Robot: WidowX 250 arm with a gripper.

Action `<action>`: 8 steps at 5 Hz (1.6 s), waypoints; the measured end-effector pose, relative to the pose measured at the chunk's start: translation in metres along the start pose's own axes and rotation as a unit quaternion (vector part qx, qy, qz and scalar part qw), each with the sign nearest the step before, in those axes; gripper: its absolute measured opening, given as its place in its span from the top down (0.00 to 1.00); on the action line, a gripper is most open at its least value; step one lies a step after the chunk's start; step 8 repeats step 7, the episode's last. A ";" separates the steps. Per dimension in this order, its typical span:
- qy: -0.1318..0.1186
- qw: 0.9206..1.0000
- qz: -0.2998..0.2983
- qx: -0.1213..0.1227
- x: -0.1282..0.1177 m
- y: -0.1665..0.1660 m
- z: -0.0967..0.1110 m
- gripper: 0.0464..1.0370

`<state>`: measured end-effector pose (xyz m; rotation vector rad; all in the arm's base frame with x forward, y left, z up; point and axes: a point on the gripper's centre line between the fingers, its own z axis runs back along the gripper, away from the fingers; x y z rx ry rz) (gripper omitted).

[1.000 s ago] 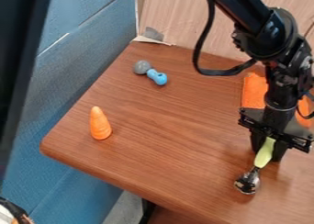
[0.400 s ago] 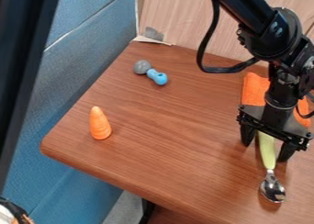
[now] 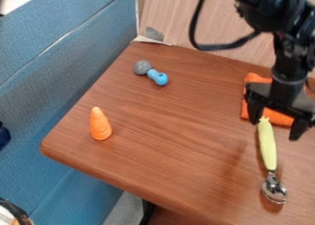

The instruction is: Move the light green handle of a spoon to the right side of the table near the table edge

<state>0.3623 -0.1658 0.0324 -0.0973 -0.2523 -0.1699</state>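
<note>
Passage found mid-table

Route available across the table point(image 3: 175, 127) between orange cone point(image 3: 100, 124) and spoon point(image 3: 267, 148); grey-and-blue object point(image 3: 158, 77) obstructs the far left; orange cloth point(image 3: 278, 117) lies beyond the spoon; upright panel point(image 3: 169, 12) bars the far edge.

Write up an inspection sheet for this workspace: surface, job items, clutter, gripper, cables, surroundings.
Surface: brown wood-grain table, rounded near-left corner.
Job items: spoon with light green handle lies on the right side, metal bowl toward the near edge.
Clutter: orange cone-shaped object at left; grey rounded piece beside blue piece farther back; orange cloth at right.
Gripper: black gripper open over the handle's far end.
Cables: black cable loops beside the arm.
Surroundings: blue panelling at left, light wood panel behind.
</note>
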 end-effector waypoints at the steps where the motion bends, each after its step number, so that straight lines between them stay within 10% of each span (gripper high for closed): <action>1: -0.034 0.999 0.005 0.002 0.005 0.006 0.026 0.04; 8: -0.038 0.999 0.006 0.001 0.006 0.007 0.028 0.04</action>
